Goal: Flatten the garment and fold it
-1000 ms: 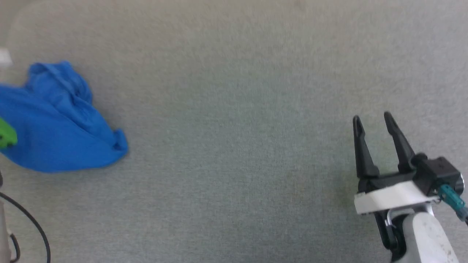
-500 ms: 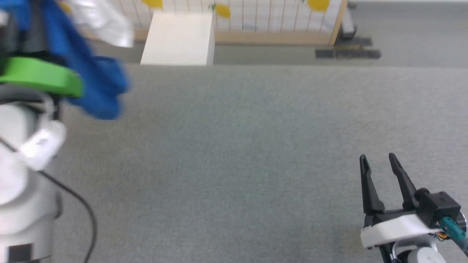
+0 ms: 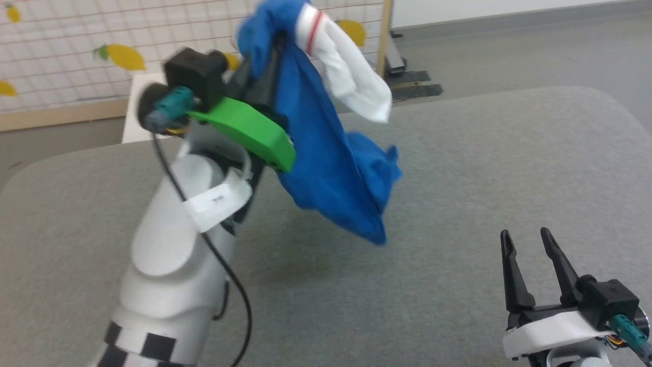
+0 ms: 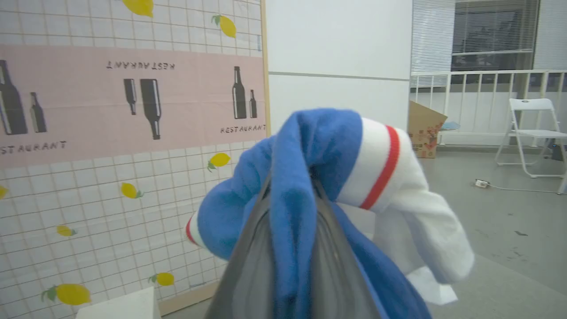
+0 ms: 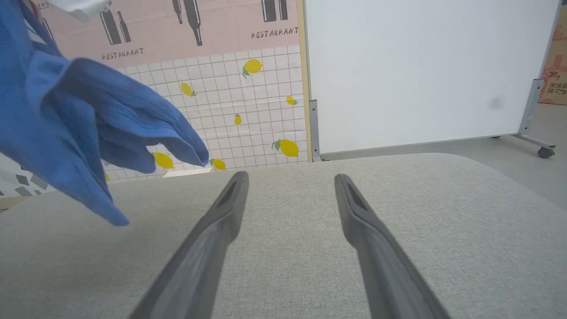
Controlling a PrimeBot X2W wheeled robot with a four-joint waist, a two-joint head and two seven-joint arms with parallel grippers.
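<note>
The garment point(image 3: 331, 158), bright blue with a white, red-striped sleeve, hangs bunched in the air above the grey table point(image 3: 458, 178). My left gripper point(image 3: 272, 58) is raised high and shut on its upper fold, the fabric draped over both fingers. In the left wrist view the blue cloth point(image 4: 301, 186) is pinched between the two fingers, and the white sleeve point(image 4: 412, 212) droops to the right. My right gripper point(image 3: 527, 242) stands open low at the table's near right, holding nothing. In the right wrist view the garment's lower edge point(image 5: 79, 133) dangles at upper left of the right gripper point(image 5: 290, 181).
Beyond the table's far edge stand a tiled screen with lemon prints point(image 3: 61, 51), a small white box point(image 3: 133, 99) and a white panel point(image 5: 421, 66). A folding chair point(image 4: 533, 128) and a cardboard box point(image 4: 425, 130) sit farther off on the floor.
The head camera has tilted up. My left arm has lifted the garment off the table and carried it to the middle. The right gripper has stayed open.
</note>
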